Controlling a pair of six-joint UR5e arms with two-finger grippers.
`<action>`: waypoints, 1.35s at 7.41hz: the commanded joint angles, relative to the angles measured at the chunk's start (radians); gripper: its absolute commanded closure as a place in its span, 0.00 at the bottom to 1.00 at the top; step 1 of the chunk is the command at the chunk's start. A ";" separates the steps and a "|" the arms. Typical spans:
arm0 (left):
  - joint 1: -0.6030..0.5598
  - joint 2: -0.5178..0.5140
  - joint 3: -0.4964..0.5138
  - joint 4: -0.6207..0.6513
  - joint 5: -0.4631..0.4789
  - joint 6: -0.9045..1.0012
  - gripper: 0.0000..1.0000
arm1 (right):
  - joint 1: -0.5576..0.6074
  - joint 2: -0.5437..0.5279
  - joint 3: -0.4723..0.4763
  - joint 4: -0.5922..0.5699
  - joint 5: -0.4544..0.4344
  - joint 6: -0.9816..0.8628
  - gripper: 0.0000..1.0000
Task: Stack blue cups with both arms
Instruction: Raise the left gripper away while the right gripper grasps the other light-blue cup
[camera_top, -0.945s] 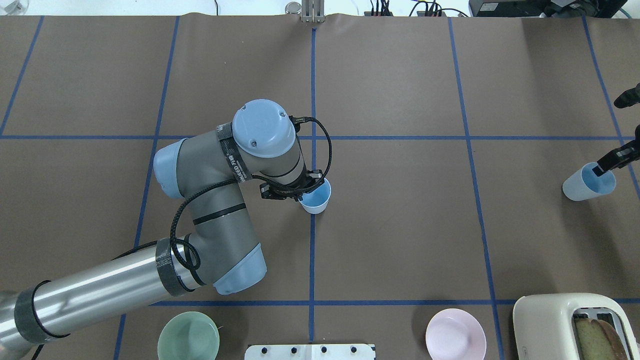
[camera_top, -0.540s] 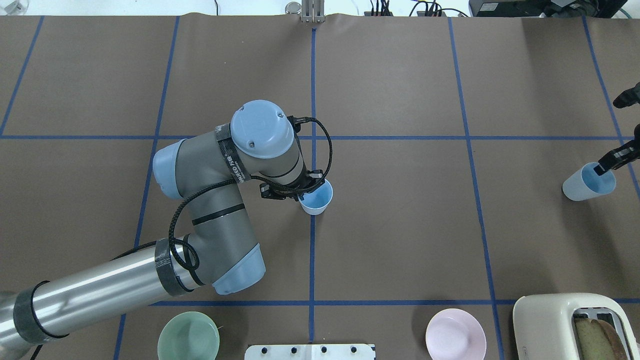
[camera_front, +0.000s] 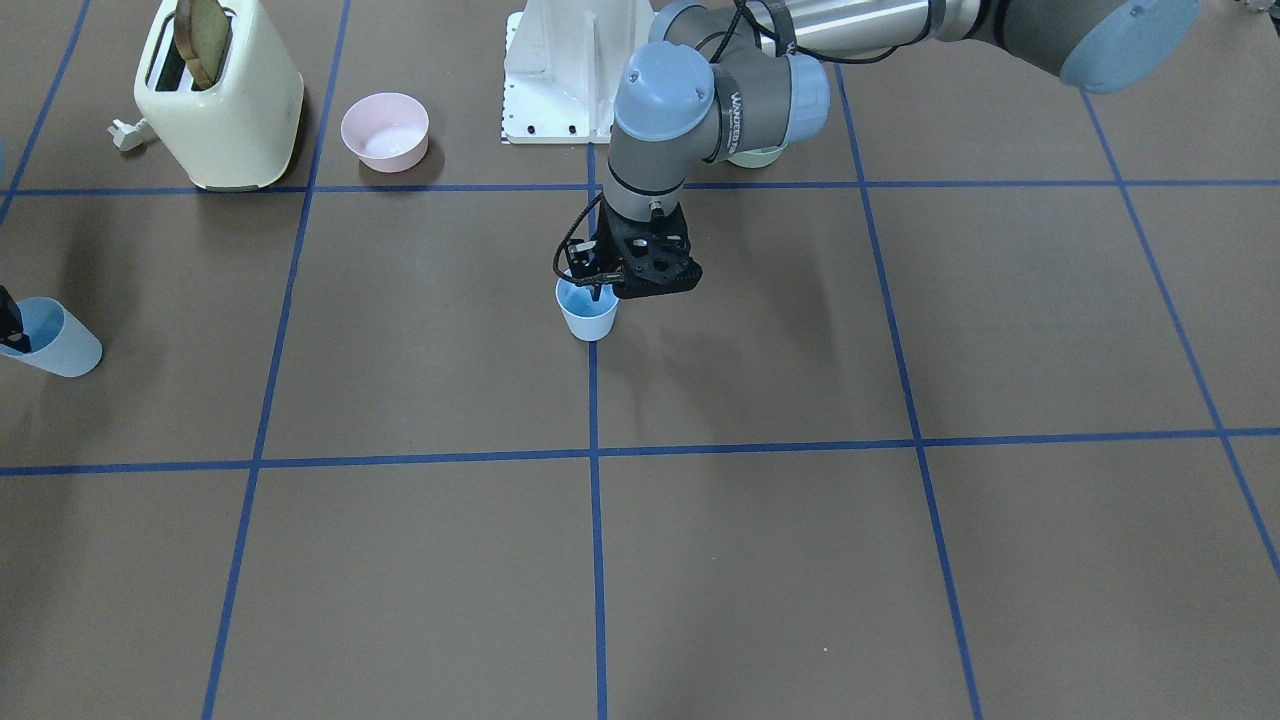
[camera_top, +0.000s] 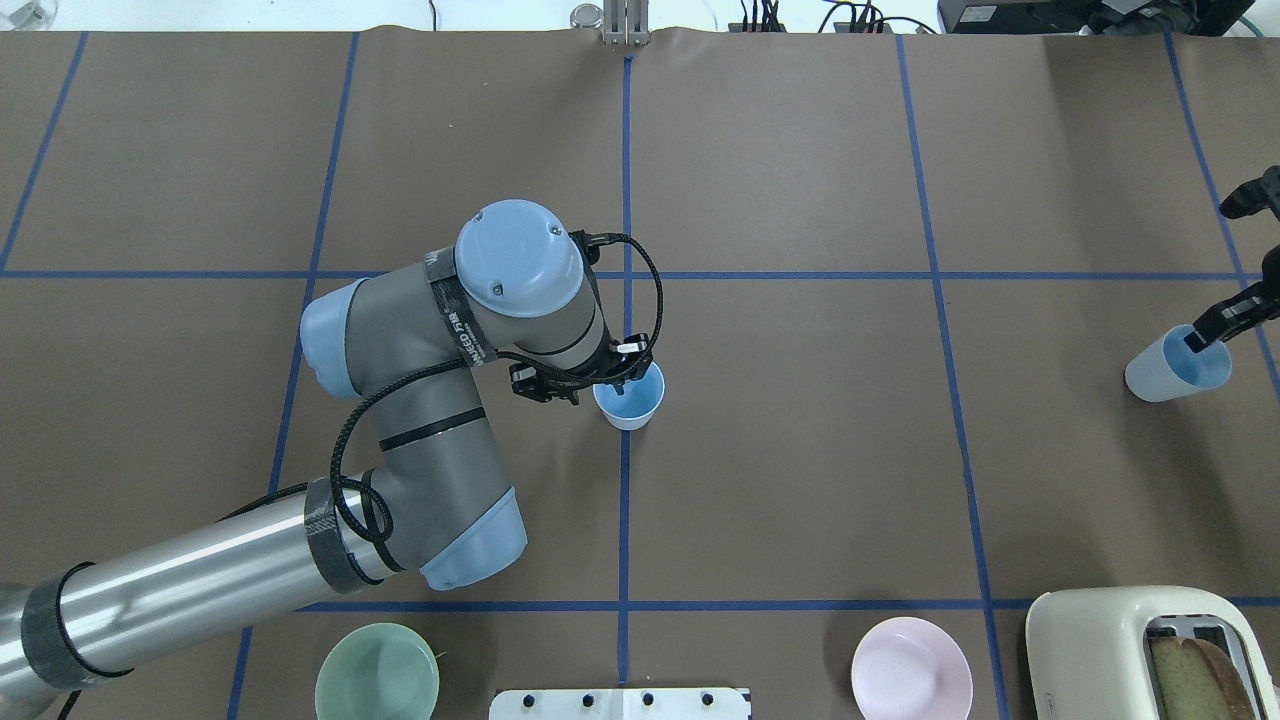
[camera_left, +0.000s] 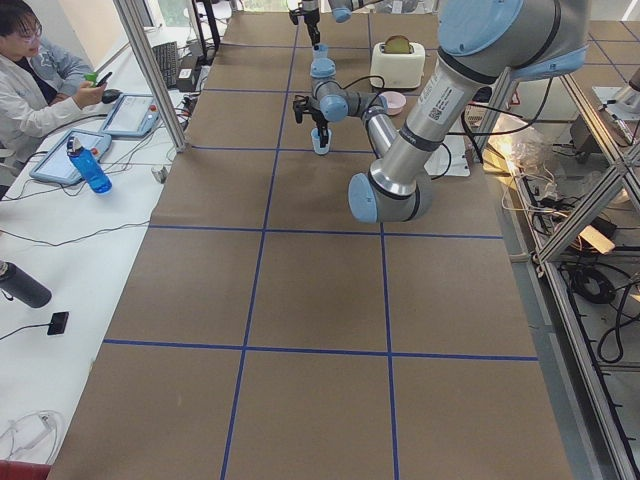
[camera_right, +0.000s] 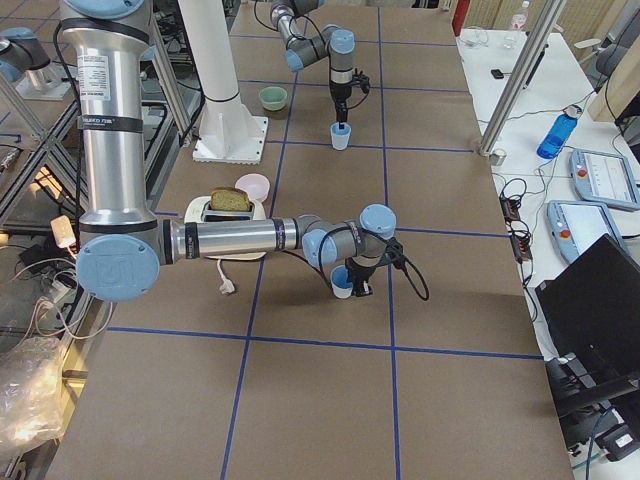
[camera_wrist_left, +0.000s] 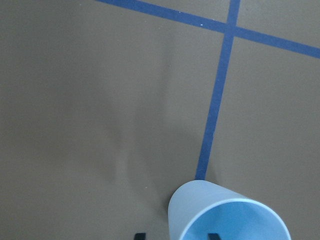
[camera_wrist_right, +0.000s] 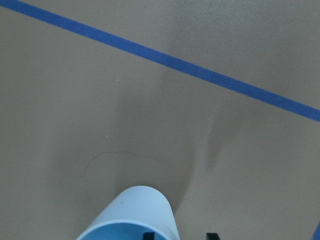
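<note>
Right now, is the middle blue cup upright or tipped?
Upright. The middle blue cup opens straight up toward the overhead camera, rim level in the front view.

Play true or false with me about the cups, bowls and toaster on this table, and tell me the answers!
1. The two blue cups are already stacked. False: the middle cup stands alone at the table's centre, and the other cup is far off, under the right end effector.
2. The toaster has bread in it. True.
3. The green bowl sits right beside the toaster. False: the pink bowl is beside it, and the green bowl is far along the table edge, near the left arm.
4. The left end effector has one finger inside the middle cup. True.
</note>
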 joint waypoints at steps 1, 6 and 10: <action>-0.019 0.003 -0.029 0.008 -0.009 0.050 0.20 | -0.004 0.001 0.000 0.000 -0.001 0.000 0.62; -0.111 0.054 -0.090 0.015 -0.108 0.113 0.14 | -0.001 -0.003 0.009 0.000 -0.003 -0.011 0.99; -0.226 0.147 -0.139 0.050 -0.170 0.287 0.13 | 0.045 0.032 0.192 -0.200 0.010 -0.009 1.00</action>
